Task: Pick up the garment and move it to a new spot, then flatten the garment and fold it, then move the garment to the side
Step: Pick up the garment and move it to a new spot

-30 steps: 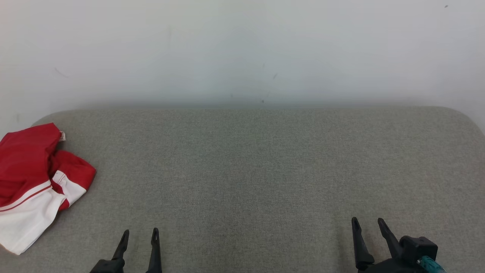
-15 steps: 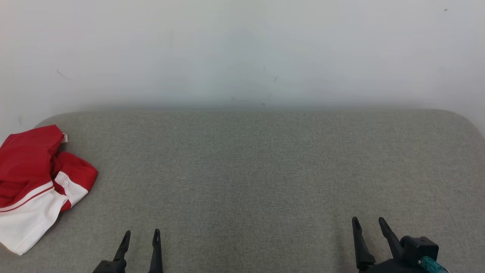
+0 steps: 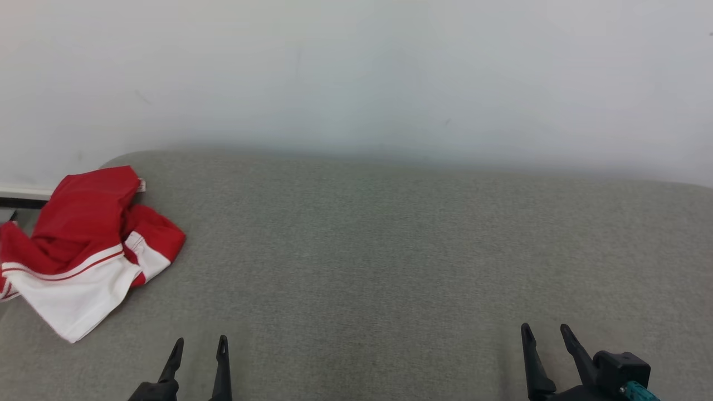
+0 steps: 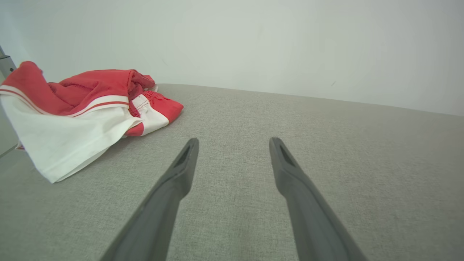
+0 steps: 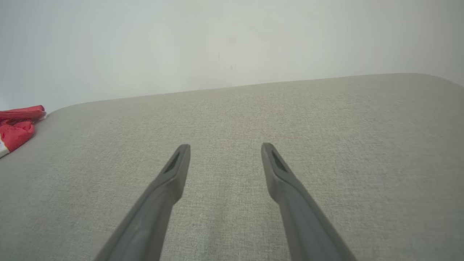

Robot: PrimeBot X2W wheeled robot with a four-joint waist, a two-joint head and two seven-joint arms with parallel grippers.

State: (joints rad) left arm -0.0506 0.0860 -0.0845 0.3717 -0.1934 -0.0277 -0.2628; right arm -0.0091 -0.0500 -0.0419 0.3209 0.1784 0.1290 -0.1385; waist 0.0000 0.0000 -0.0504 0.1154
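The garment (image 3: 89, 245) is a crumpled red and white piece lying at the far left of the grey fabric surface (image 3: 390, 250), partly hanging over its left edge. In the left wrist view the garment (image 4: 79, 112) lies ahead and to the left of my fingers. My left gripper (image 3: 199, 345) stands open near the front edge, to the right of and nearer than the garment, holding nothing. At the lower right my right gripper (image 3: 547, 333) is open and empty too. A red corner of the garment (image 5: 16, 125) shows at the left edge of the right wrist view.
A pale wall (image 3: 356, 72) rises directly behind the grey surface. The surface's rounded back left corner (image 3: 120, 159) lies just beyond the garment. A dark strip (image 3: 19, 201) shows past the left edge.
The whole head view has shifted, so the camera has turned left; the garment now sits further right in the picture. Both grippers have swung slightly left with it and stay open.
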